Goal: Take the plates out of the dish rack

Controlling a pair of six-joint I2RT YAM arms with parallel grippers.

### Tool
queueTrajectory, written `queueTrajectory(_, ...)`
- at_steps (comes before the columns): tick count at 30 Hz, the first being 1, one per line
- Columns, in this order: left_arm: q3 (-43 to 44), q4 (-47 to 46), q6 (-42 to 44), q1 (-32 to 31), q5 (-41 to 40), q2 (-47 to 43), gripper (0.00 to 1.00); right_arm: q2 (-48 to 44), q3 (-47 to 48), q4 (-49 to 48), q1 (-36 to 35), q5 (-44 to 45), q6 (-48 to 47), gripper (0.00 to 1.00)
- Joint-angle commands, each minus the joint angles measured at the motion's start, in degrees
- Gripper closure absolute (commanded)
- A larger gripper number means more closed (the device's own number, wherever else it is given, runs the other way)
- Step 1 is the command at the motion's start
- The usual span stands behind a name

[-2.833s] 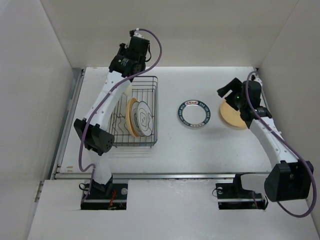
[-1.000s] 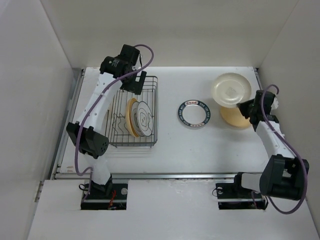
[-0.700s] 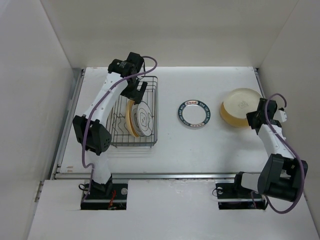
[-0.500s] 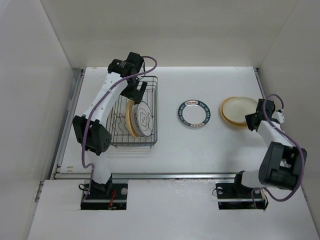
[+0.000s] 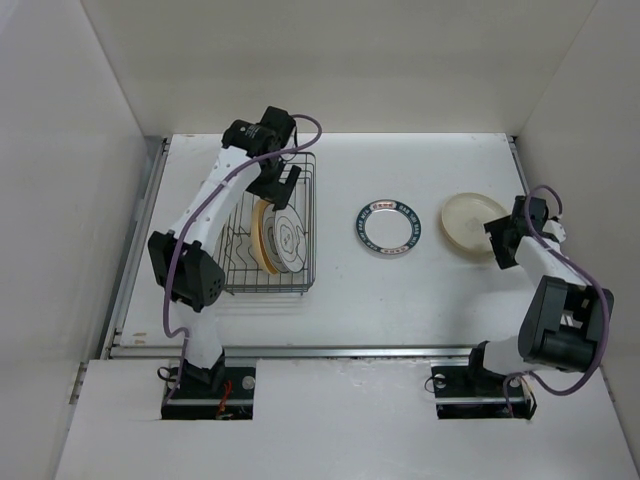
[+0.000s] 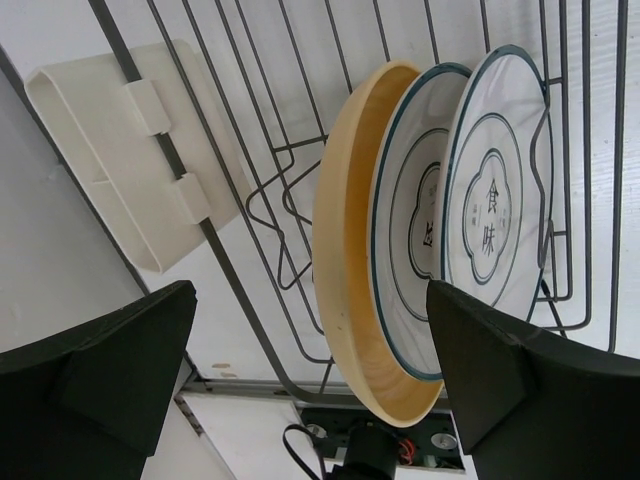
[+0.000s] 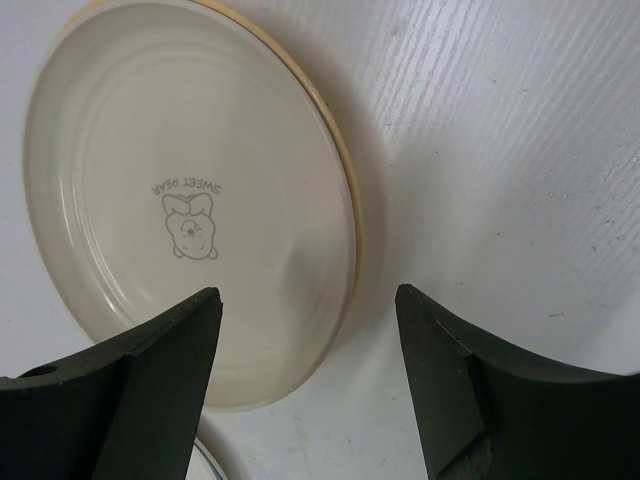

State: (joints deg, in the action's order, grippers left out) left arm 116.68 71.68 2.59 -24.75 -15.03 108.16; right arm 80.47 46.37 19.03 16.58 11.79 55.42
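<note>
Left gripper (image 6: 310, 300) spreads over racked plates (image 6: 490, 200); right gripper (image 7: 308, 298), spread, frames a bear print (image 7: 190, 215) unseen from above.

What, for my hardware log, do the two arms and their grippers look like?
Both the left arm and right arm have white links with black joint housings, and a purple cable runs along each. The left gripper and right gripper are matte black with broad, angular fingers. Small white markings show on the left arm's black housing near the gripper.
</note>
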Motion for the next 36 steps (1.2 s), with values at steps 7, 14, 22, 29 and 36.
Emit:
queueTrajectory(7, -1.72, 2.49, 1.28, -0.38, -1.67, -3.13, 0.09, 3.29, 2.85, 0.05, 0.3, -0.37, -1.1, 0.24)
queueTrajectory(14, -3.48, 3.03, 1.19, -0.38, -2.38, -1.99, 0.42, -1.97, 2.32, -0.48, 0.3, 0.16, -2.86, 0.24)
queueTrajectory(22, -3.48, 3.03, 0.49, -0.38, -2.99, -1.47, 0.71, -5.41, 1.27, -1.01, 0.3, 0.16, -4.52, 0.25)
queueTrajectory(29, -3.48, 3.64, 0.49, -0.38, -2.99, -0.93, 1.0, -6.02, 1.79, -1.01, 0.3, -0.37, -5.06, 0.26)
queueTrajectory(36, 4.84, 3.64, -0.74, -0.91, -11.31, -0.41, 1.0, -8.39, 3.02, -0.39, 0.3, -0.89, -6.11, 0.26)
